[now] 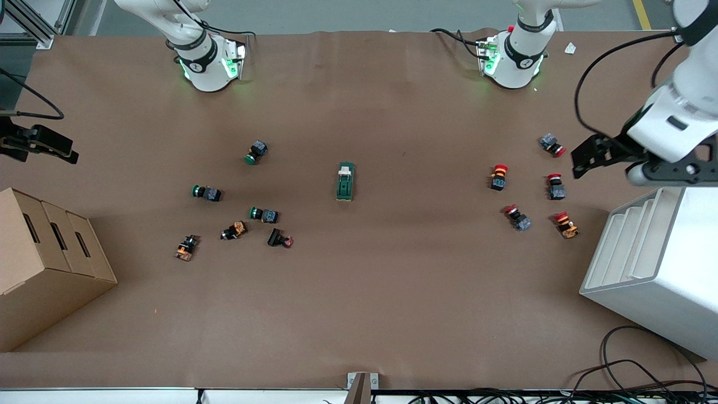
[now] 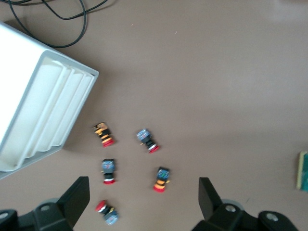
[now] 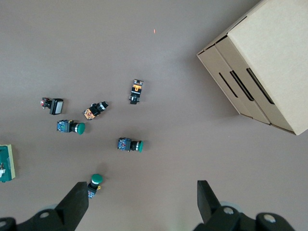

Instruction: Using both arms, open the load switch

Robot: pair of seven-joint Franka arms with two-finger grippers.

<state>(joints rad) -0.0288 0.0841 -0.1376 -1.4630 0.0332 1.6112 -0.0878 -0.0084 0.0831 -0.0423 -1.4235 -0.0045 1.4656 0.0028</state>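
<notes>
Lying untouched at the middle of the brown surface, the load switch is a dark green oblong with its cream tab at twelve o'clock, toward the robot bases. Nothing has been done to it yet, judging by how things lie; both reaches, the hold and the opening are all left.

The left claw hangs with fingers wide apart and holding nothing, over the red push buttons at three o'clock from the switch, beside a white slotted rack.

The right claw hovers at nine o'clock, beside a cardboard box; its wrist view shows the fingers spread, empty, over the green push buttons.
</notes>
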